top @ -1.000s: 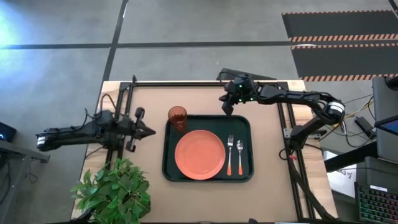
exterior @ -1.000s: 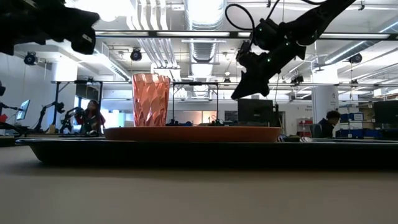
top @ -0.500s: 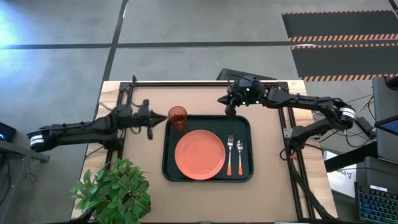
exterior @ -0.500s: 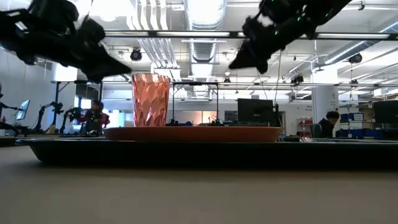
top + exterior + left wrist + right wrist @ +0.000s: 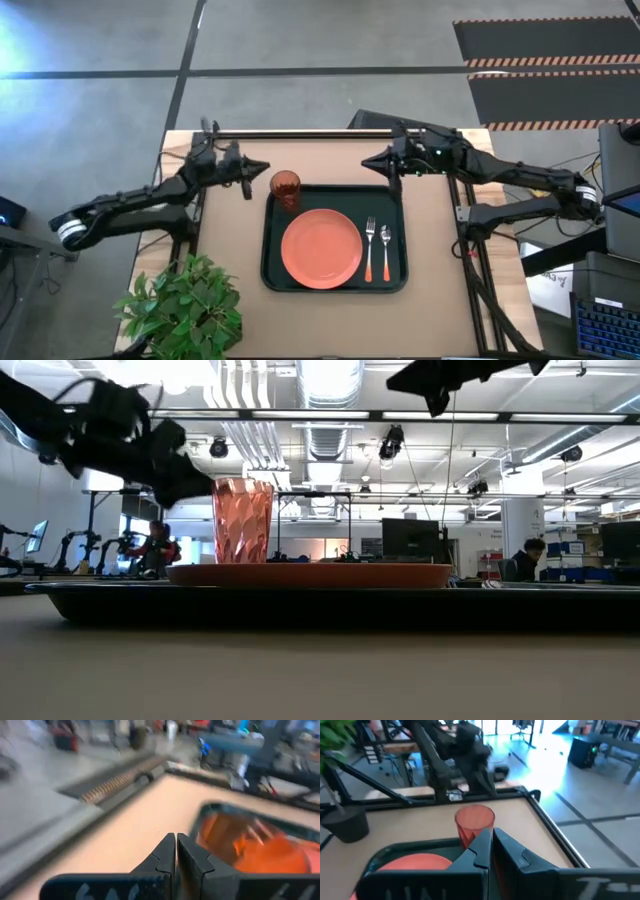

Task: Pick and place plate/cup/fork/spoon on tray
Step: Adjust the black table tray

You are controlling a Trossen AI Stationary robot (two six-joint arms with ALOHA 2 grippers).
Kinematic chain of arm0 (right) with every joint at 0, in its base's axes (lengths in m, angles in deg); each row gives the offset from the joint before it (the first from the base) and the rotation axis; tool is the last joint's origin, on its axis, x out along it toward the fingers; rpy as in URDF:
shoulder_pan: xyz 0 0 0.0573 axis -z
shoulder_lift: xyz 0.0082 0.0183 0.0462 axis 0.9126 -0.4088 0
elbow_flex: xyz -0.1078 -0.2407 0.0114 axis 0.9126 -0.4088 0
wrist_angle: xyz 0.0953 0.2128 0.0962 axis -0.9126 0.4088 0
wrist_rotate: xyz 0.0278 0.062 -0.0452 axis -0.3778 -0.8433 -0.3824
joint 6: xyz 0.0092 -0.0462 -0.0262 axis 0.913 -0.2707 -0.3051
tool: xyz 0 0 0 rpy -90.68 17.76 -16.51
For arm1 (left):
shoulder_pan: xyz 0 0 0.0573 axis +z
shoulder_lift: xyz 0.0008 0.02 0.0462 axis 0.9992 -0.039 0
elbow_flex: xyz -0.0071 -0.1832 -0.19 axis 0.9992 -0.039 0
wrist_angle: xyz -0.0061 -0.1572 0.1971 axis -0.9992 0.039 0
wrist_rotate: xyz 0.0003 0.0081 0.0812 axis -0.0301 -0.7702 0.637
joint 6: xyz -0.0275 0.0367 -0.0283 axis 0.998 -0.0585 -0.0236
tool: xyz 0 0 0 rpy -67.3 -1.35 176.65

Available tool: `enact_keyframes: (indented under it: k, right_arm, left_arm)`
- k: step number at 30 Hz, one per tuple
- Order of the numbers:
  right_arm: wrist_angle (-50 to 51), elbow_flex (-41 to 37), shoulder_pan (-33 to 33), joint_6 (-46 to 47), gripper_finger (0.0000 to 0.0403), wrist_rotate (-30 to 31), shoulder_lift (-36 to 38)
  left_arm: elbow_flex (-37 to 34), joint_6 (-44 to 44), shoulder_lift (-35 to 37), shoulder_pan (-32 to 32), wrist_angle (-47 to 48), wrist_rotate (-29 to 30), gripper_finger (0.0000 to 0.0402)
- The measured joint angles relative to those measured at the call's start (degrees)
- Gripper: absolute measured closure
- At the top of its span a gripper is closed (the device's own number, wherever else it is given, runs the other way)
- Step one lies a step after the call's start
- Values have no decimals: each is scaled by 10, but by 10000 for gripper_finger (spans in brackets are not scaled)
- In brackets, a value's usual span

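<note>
The dark tray [image 5: 270, 270] lies mid-table. On it rest the orange plate [image 5: 321, 248], the fork [image 5: 369, 246] and the spoon [image 5: 385, 247] side by side right of the plate, and the red-brown cup [image 5: 285, 186] standing upright at the tray's far left corner. My left gripper [image 5: 262, 169] is shut and empty, raised just left of the cup. My right gripper [image 5: 366, 162] is shut and empty, high above the tray's far right corner. The cup also shows in the right wrist view [image 5: 474, 822].
A green potted plant [image 5: 185, 305] stands at the table's near left corner. Black frame rails [image 5: 300, 133] run along the far edge and both sides of the table. Bare tabletop lies left and right of the tray.
My left gripper has swung from the table's left side toward the far edge and right, ending beside the cup. My right gripper has drawn back toward the far right and risen. Plate, cup, fork and spoon have stayed where they were.
</note>
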Motion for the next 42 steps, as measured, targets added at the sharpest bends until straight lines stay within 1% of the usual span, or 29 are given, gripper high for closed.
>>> enact_keyframes:
  k: [2, 3, 9, 13, 20, 22, 25, 28, 38, 42]
  right_arm:
    - [0, 0, -11, 1, 394, 0, 6]
    - [-1, 0, -19, 1, 394, 0, 7]
    - [-2, 0, -76, 8, 394, 0, 9]
    - [-7, 0, -118, 8, 394, 0, 7]
    - [-57, 0, -176, 6, 394, 0, 5]
    - [-69, 0, -188, 3, 394, 0, 5]
    - [-83, 0, -205, 0, 394, 0, 5]
    - [-83, 0, -217, 0, 394, 0, 5]
    - [-95, 0, -232, -8, 394, 5, 5]
    - [-96, 0, -231, -9, 394, 5, 5]
  left_arm:
    - [0, 5, -37, 9, -18, -49, 402]
    - [1, 13, -55, 10, -31, -58, 402]
    - [27, 26, -170, 12, -55, -60, 402]
    - [56, 12, -235, 17, -54, -63, 402]
    - [112, -1, -336, 46, -55, -70, 402]
    - [125, 0, -367, 55, -56, -87, 402]
    - [144, 0, -411, 62, -54, -134, 402]
    - [157, 0, -442, 62, -55, -158, 402]
    - [167, -3, -520, 63, -54, -160, 402]
    - [169, -2, -523, 63, -56, -173, 402]
